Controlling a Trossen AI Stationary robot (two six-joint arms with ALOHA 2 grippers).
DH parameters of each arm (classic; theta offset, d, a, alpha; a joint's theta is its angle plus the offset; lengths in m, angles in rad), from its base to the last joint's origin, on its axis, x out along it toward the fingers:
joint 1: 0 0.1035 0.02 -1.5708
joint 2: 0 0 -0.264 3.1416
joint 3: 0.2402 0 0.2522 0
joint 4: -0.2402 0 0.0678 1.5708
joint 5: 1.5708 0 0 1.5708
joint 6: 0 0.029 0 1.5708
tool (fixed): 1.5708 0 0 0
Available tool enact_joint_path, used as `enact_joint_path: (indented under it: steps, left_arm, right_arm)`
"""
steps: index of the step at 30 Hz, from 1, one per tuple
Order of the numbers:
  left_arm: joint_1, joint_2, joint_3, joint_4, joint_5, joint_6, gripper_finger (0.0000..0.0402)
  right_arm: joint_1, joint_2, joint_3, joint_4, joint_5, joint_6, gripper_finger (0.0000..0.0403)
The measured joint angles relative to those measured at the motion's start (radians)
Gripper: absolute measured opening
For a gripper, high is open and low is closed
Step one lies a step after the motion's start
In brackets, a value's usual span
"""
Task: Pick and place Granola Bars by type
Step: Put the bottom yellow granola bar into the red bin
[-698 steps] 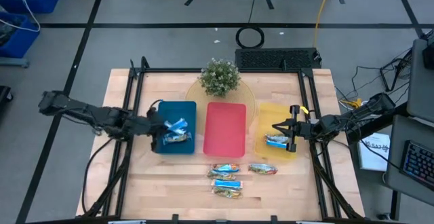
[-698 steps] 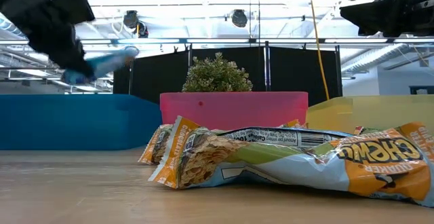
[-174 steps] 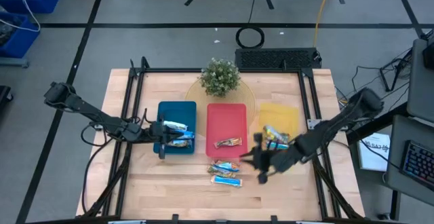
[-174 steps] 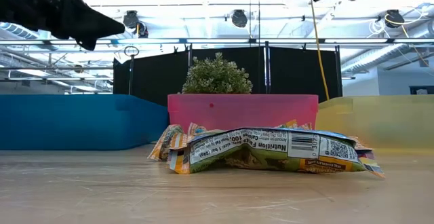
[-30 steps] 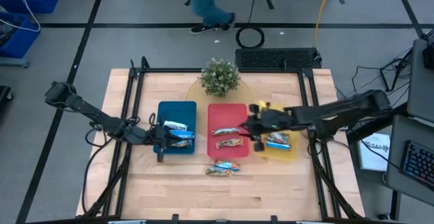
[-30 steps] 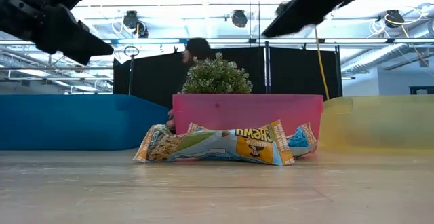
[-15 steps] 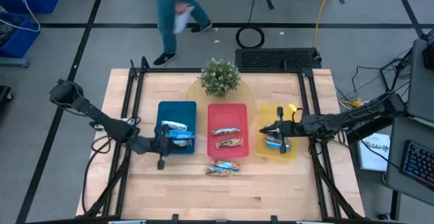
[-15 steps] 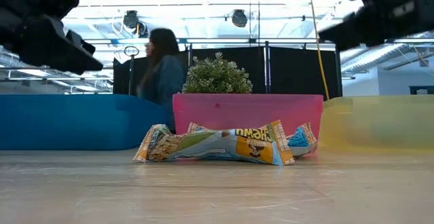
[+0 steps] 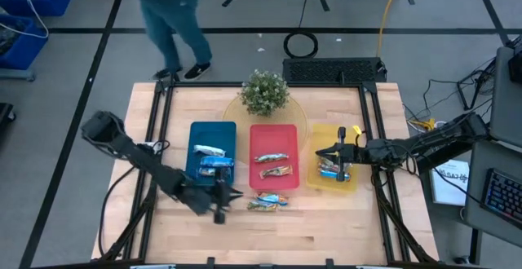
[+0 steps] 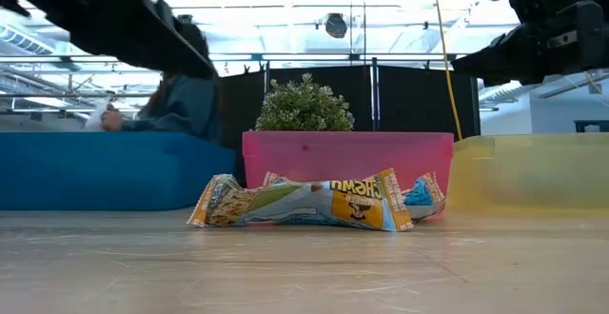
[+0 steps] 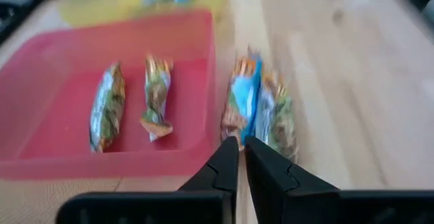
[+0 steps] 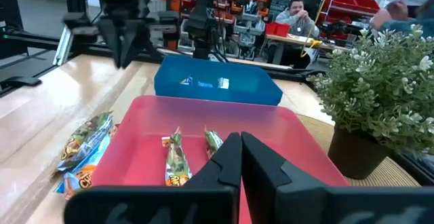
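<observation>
Two granola bars [image 9: 267,202] lie side by side on the bare table, near of the red tray [image 9: 292,138]; the low view shows these bars [image 10: 314,205] flat on the wood. Two more bars [image 9: 274,165] lie in the red tray, three [image 9: 212,158] in the blue tray [image 9: 196,134], and some [image 9: 333,169] in the yellow tray [image 9: 351,138]. My left gripper [image 9: 236,196] is shut, just left of the table bars; its tips [image 11: 239,146] sit at the end of the blue-orange bar [image 11: 243,102]. My right gripper [image 9: 325,153], shut, hovers over the yellow tray.
A potted plant [image 9: 264,92] stands on a round mat at the far side behind the trays. Black frame rails [image 9: 160,122] run along both table sides. A person [image 9: 167,16] walks on the floor beyond the far left corner. Bare wood lies toward the near edge.
My left gripper has swung from the blue tray's near edge toward the table's near side and right, ending beside the two bars on the wood. My right gripper has drawn back from the red tray to above the yellow tray. The person has walked leftward behind the table.
</observation>
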Motion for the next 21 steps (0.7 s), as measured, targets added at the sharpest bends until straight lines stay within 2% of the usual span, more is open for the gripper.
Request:
enact_joint_path:
  steps: [4, 8, 11, 16, 21]
  left_arm:
    - [0.000, 0.141, 0.188, -0.192, 0.012, -0.033, 0.0071]
    - [0.000, 0.255, 0.341, -0.310, 0.093, -0.037, 0.0139]
    - [-0.001, 0.316, 0.434, -0.371, 0.117, -0.036, 0.0194]
    - [0.005, 0.382, 0.498, -0.459, 0.126, -0.032, 0.0262]
    - [0.026, 0.413, 0.498, -0.461, 0.144, -0.090, 0.0294]
  right_arm:
    - [0.001, 0.000, 0.000, 0.001, -0.001, 0.000, 0.0001]
    - [0.001, 0.000, 0.000, 0.006, -0.002, 0.000, 0.0001]
    - [0.001, 0.000, 0.000, 0.014, -0.003, 0.000, 0.0001]
    - [0.001, 0.000, 0.000, 0.026, -0.003, -0.001, 0.0001]
    - [0.001, 0.000, 0.000, 0.029, -0.003, -0.005, 0.0001]
